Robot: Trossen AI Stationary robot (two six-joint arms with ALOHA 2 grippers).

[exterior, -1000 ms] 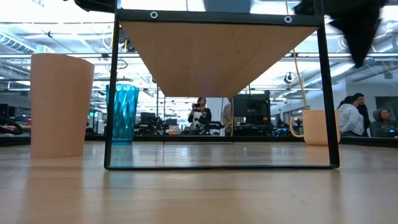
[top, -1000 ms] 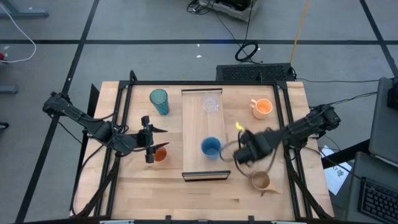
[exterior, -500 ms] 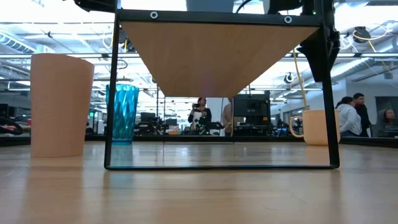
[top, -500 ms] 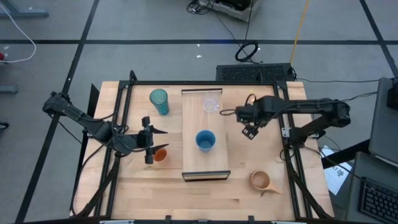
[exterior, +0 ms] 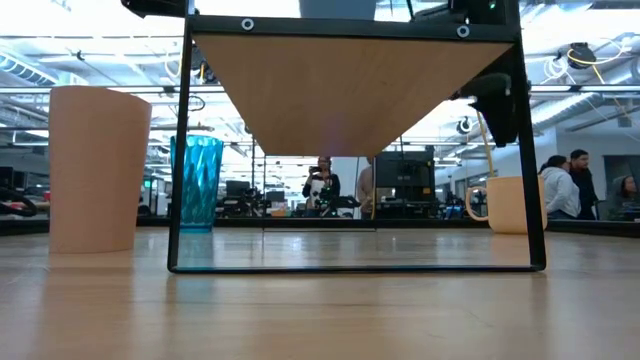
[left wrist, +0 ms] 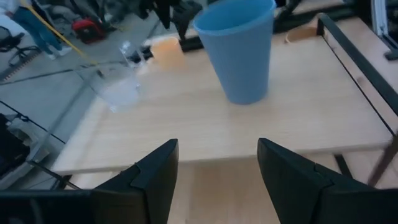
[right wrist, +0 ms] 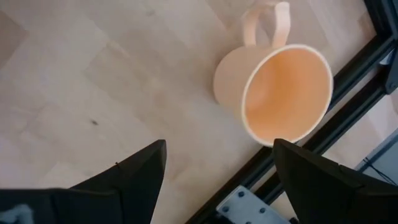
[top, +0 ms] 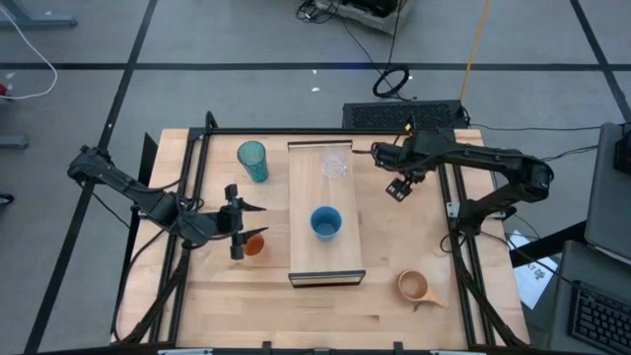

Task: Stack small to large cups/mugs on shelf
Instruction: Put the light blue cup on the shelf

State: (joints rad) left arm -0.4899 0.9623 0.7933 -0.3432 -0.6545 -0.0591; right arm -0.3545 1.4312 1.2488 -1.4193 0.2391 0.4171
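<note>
On the shelf (top: 306, 261) stand the clear glass cup (top: 334, 165) near its far end and the blue cup (top: 326, 223) at mid-length. The teal tumbler (top: 252, 160) stands on the table left of the shelf, and the tan handled mug (top: 414, 288) at the near right. My left gripper (top: 254, 219) is open and points at the shelf, with the small orange cup (top: 254, 246) beside its near finger. My right gripper (top: 399, 185) hangs open, pointing down above the orange handled mug (right wrist: 273, 93), which stands upright on the table right of the shelf.
A black metal frame (top: 197, 177) runs around the table, and its rails pass close by both arms. Bare tabletop lies in front of the shelf's near end (top: 325, 311). In the low view, people (exterior: 565, 190) show in the room beyond the table.
My right gripper has swung from beside the shelf's near right part toward the table's far edge, rolling at the wrist. It now hangs over the orange handled mug. Its fingers have stayed open. My left arm has kept still.
</note>
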